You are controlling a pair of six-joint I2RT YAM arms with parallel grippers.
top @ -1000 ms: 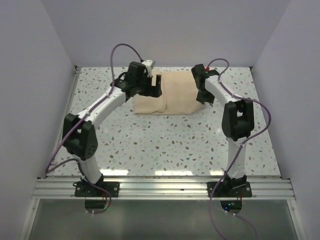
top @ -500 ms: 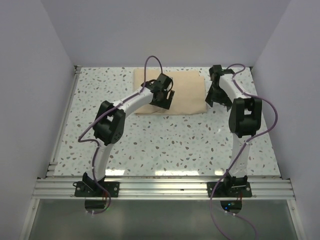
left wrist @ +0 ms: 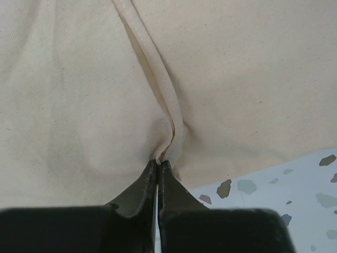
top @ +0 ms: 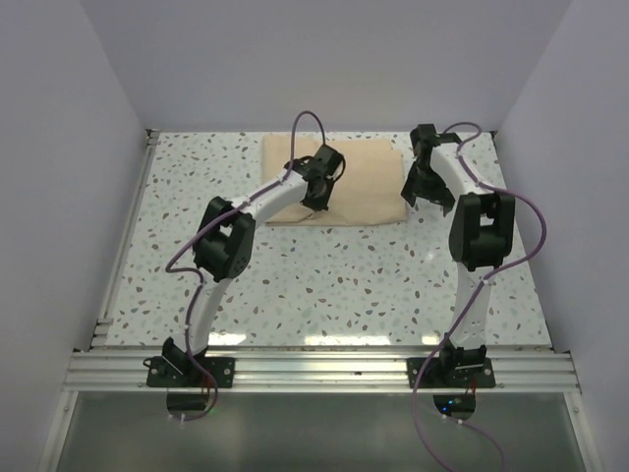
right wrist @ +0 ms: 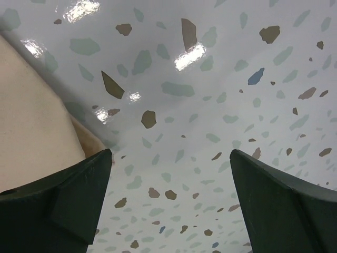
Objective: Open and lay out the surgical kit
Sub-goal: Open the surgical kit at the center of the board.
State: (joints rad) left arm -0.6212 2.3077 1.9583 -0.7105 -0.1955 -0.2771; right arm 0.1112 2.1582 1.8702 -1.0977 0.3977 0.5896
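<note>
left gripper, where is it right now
In the top view the left gripper sits at the near edge of the wrap sheet, pinching a fold.

Folded beige wrap (top: 369, 187) lies flat, crease raised.

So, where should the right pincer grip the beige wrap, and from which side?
Probably the right edge of the wrap, where a lower layer peeks out on the table. Come from the right, low and nearly flat: the right pincer hangs open beside that edge. The left pincer is shut on a raised fold further in.
</note>
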